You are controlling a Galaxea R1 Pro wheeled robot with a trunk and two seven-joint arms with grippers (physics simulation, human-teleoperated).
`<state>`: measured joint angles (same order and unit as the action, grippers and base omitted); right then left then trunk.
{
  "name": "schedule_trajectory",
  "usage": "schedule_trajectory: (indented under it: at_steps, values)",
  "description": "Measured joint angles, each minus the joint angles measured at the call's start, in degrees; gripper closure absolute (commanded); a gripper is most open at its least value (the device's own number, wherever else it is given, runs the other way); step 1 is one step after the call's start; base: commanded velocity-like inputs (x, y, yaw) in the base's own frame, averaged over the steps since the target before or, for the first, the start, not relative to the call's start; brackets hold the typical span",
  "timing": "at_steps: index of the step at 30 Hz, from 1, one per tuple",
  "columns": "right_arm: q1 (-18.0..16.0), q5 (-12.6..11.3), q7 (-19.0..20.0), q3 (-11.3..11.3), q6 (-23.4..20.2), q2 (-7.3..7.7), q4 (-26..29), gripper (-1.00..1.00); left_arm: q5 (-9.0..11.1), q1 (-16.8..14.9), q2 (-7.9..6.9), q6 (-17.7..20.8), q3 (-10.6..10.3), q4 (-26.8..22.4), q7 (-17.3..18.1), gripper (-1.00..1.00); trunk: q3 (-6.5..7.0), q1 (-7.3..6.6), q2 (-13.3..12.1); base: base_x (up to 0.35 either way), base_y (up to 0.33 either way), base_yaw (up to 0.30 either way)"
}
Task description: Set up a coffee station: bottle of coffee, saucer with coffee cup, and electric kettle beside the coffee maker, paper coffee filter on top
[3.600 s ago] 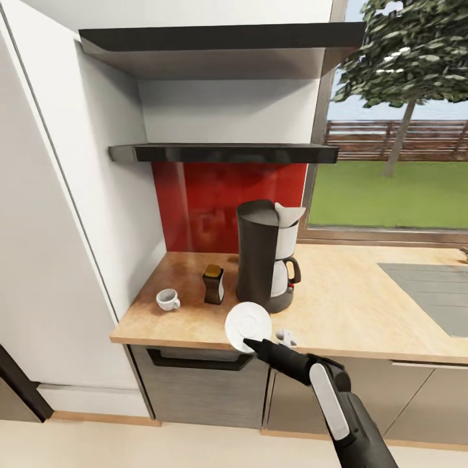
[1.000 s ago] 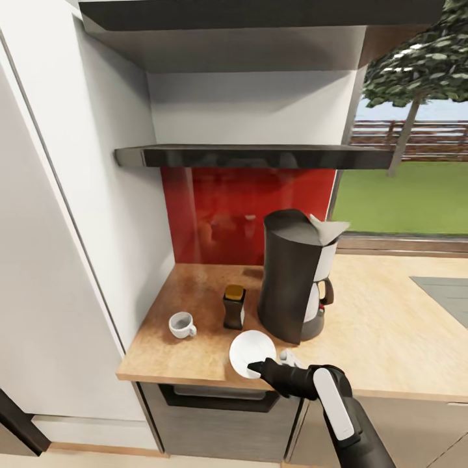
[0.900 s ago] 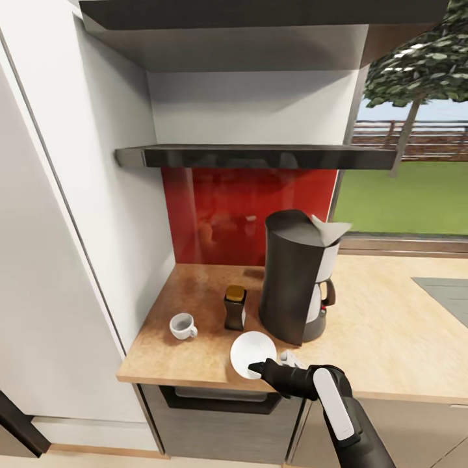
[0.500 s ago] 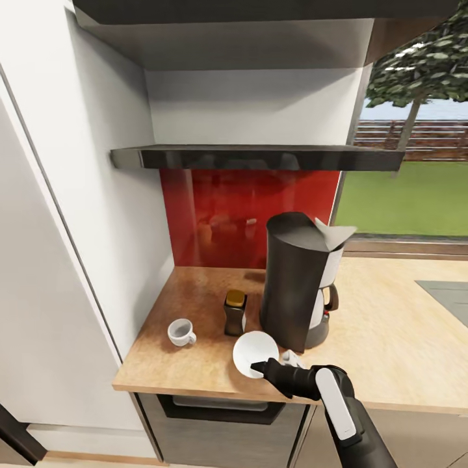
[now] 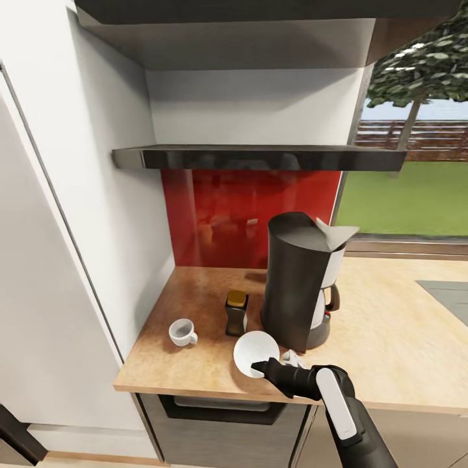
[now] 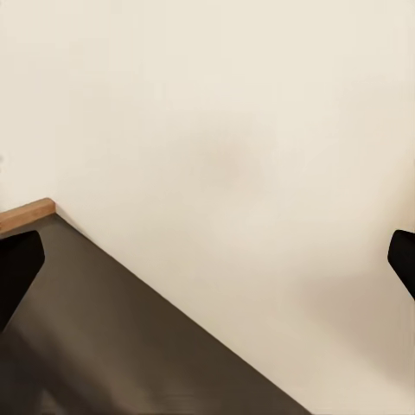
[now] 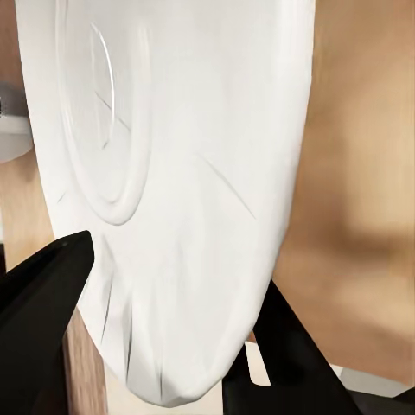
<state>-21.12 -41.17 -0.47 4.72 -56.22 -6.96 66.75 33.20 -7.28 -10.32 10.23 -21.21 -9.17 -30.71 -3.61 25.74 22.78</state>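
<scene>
White china: the small flat round white saucer [image 5: 256, 353] is pinched at its near edge by the right gripper [image 5: 262, 368], held tilted above the front edge of the light-wood kitchen countertop [image 5: 390, 338], just in front of the tall black coffee maker [image 5: 300, 279].

Right wrist view: the saucer [image 7: 173, 181] shows close up, with concentric rings and a smooth glazed face; one black finger [image 7: 39, 303] lies on each side of its rim, the jaws clamped on it. Wood grain shows beside it.

Head view: the wider scene. The white folded paper coffee filter [image 5: 338, 234] sits in the top of the coffee maker, one corner pointing outward. The small dark brown bottle of coffee with a golden-tan cap [image 5: 236, 313] stands upright on the counter just beside the machine. The tiny white coffee cup [image 5: 182, 333] stands upright further toward the white wall [image 5: 110, 195], apart from the bottle and the saucer.

Backdrop: red backsplash [image 5: 221, 214], the thin black kitchen shelf [image 5: 260, 156] above it, a window [image 5: 416, 169] onto grass and a tree.

Left wrist view: the left gripper [image 6: 207, 268] has its two dark fingertips [image 6: 17, 268] spread far apart at the picture's edges, nothing between them; beyond lie a pale floor [image 6: 242, 147] and a dark panel [image 6: 104, 346] with a wood strip at its edge.
</scene>
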Motion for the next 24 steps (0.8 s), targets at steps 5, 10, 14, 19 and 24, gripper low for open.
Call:
schedule_trajectory:
  at_steps: [5, 10, 14, 19, 24]
  values:
    - [0.0, 0.0, 0.0, 0.0, 0.0, -0.02, 0.0, 1.00, 0.0, 0.0, 0.00, 0.0, 0.0, 0.2, 0.0, -1.00, 0.00, 0.00, 0.0, 0.000, 0.023, 0.000]
    - [0.0, 0.0, 0.0, 0.0, 0.0, 0.00, 0.0, 1.00, 0.0, 0.0, 0.00, 0.0, 0.0, 0.3, 0.0, -1.00, 0.00, 0.00, 0.0, 0.018, 0.020, 0.000]
    - [0.0, 0.0, 0.0, 0.0, 0.0, 0.00, 0.0, 1.00, 0.0, 0.0, 0.00, 0.1, 0.0, 0.3, 0.0, -1.00, 0.00, 0.00, 0.0, 0.025, 0.026, 0.000]
    - [0.0, -0.1, 0.0, -0.1, 0.0, -0.01, 0.0, -1.00, -0.1, 0.0, 0.00, 0.1, 0.0, 0.3, 0.0, -1.00, 0.00, 0.00, 0.0, 0.003, 0.003, 0.000]
    - [0.0, -0.6, 0.1, 0.0, 0.0, -0.01, 0.0, -1.00, -0.1, 0.0, 0.00, 0.1, 0.0, 0.3, 0.0, -1.00, 0.01, 0.00, 0.0, 0.000, 0.000, 0.000]
